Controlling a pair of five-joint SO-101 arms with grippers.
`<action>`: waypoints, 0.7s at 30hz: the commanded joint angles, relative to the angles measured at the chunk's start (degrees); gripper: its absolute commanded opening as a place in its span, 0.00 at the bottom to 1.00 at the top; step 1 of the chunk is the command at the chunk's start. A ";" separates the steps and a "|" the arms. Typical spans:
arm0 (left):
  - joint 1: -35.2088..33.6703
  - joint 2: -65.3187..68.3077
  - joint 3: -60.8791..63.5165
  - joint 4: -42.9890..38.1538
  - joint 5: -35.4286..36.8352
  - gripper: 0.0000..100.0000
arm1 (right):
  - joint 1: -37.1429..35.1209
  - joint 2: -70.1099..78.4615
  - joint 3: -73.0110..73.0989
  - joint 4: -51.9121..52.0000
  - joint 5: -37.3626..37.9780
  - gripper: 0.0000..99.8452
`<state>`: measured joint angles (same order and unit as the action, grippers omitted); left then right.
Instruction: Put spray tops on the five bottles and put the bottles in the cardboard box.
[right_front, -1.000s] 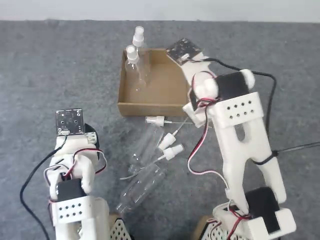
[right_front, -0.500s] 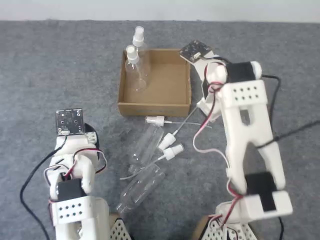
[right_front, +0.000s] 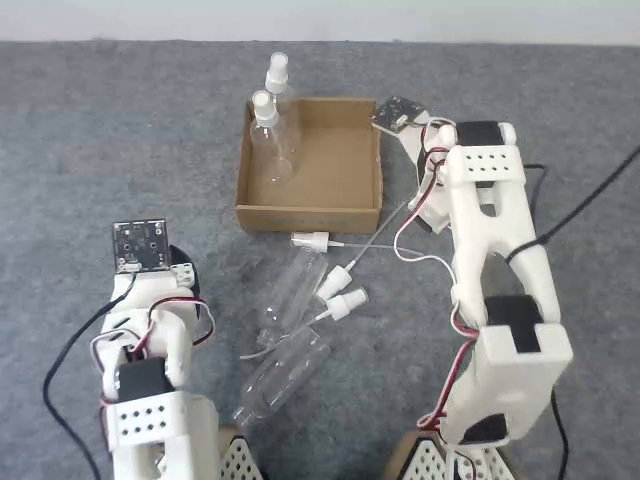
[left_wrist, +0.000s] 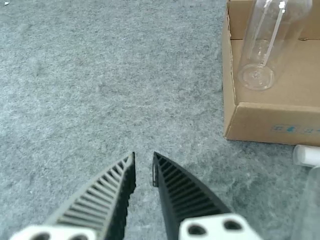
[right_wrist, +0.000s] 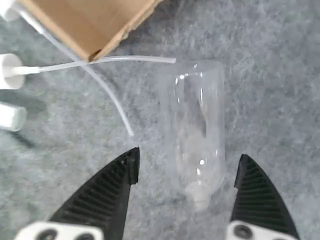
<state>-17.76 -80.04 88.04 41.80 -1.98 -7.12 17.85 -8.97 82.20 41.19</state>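
Squarely ahead of my right tool, spread wide, a capless bottle lies just off the cardboard box corner, long axis toward the tool, neck nearest.

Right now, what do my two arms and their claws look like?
The left arm and right arm are white plastic shells with rows of small holes, black motor blocks and loose red, white and black wires. Each carries a square circuit board near the wrist. The left claw and right claw have black, ridged, pointed fingers on white bases.
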 joint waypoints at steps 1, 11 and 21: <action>0.18 -1.05 -0.92 -1.85 -0.62 0.06 | 0.92 1.01 -3.69 -3.82 1.41 0.26; 0.18 -1.05 -0.84 -1.85 -0.62 0.06 | 1.36 5.67 -3.69 -7.69 1.41 0.26; 0.18 -1.05 -0.84 -1.85 -0.62 0.06 | 3.03 9.19 -3.69 -7.69 1.14 0.26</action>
<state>-17.76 -80.04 88.04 41.80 -1.98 -5.63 28.31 -8.97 75.25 41.98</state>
